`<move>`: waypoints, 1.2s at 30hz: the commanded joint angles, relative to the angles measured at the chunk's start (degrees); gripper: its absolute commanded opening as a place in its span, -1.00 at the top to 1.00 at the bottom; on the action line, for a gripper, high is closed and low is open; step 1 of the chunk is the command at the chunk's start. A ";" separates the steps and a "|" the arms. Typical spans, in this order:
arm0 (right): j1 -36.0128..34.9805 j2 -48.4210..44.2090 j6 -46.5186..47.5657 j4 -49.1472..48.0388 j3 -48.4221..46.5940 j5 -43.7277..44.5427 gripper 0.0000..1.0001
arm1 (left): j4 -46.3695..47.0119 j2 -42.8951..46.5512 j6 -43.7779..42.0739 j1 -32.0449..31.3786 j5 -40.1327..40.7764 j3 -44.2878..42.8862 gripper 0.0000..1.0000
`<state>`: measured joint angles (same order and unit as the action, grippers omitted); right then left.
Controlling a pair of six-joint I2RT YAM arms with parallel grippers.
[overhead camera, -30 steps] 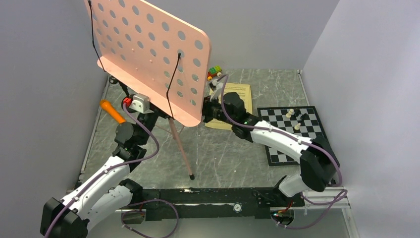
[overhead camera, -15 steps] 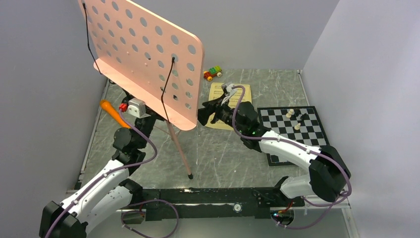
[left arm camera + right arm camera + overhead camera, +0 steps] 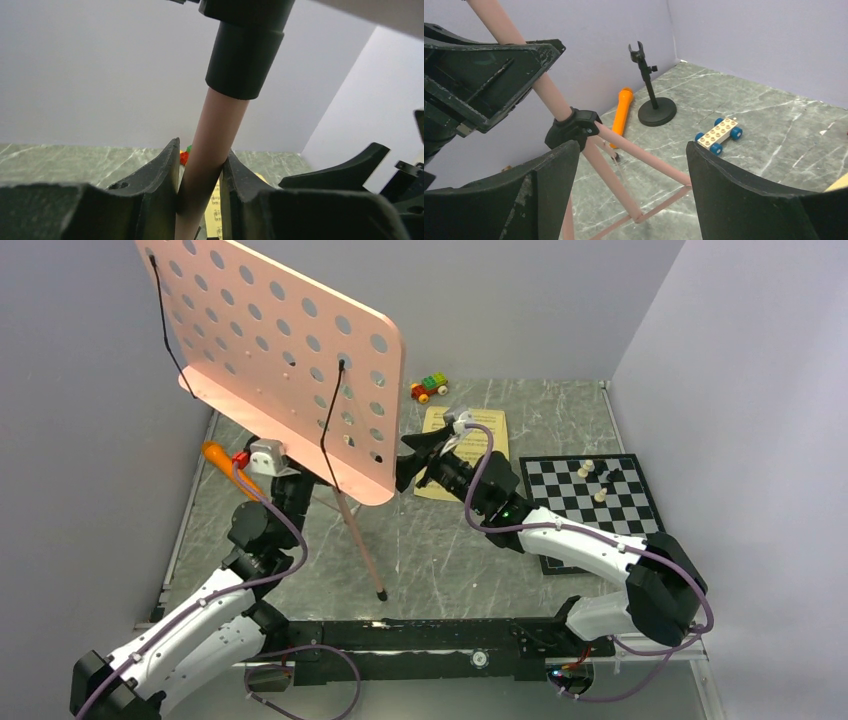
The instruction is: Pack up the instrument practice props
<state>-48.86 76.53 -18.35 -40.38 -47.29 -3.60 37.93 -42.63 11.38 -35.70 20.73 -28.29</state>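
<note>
Pink and perforated, the flat music stand [image 3: 262,368] is tilting at the far left, its smooth round pole squeezed by the left gripper [image 3: 200,161]. The right gripper [image 3: 631,152] is hanging spread wide near its thin legs, seemingly touching nothing.

Two robot arms seen from above. The left arm [image 3: 190,615], at the lower left of the frame, and the right arm [image 3: 580,535], at the lower right, have glossy white shells on their long links and chunky black joint housings. A thin purple cable [image 3: 300,548] runs in loose loops along each arm. A small grey block with a red tab [image 3: 266,454] sits at the left wrist. Both bases are bolted to a black rail [image 3: 420,650] along the bottom edge. In the wrist views, the right fingers [image 3: 749,200] are thick, curved and matte black with scuffed grey edges. The left finger [image 3: 145,200] shows a small round screw hole.
</note>
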 commanded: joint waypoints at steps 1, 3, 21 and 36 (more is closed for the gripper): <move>-0.01 -0.86 1.39 -1.27 -1.75 3.16 -0.65 | -32.62 -4.03 12.54 0.11 21.83 1.45 1.00; -0.02 -0.78 1.18 -0.84 -2.20 3.44 -0.65 | -34.67 -5.47 13.07 0.07 23.96 -0.55 1.00; -0.03 -0.19 1.39 -0.36 -3.08 1.92 -0.67 | -31.94 -6.86 15.99 -0.41 13.33 1.79 0.76; -1.49 2.83 1.49 -2.55 -7.64 -1.83 -0.70 | -33.72 -2.00 13.89 -0.60 6.08 -0.32 -0.05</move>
<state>-49.56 79.31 -17.96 -39.79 -51.90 -4.21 23.05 -42.44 23.18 -35.53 30.74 -31.90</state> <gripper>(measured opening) 0.845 0.494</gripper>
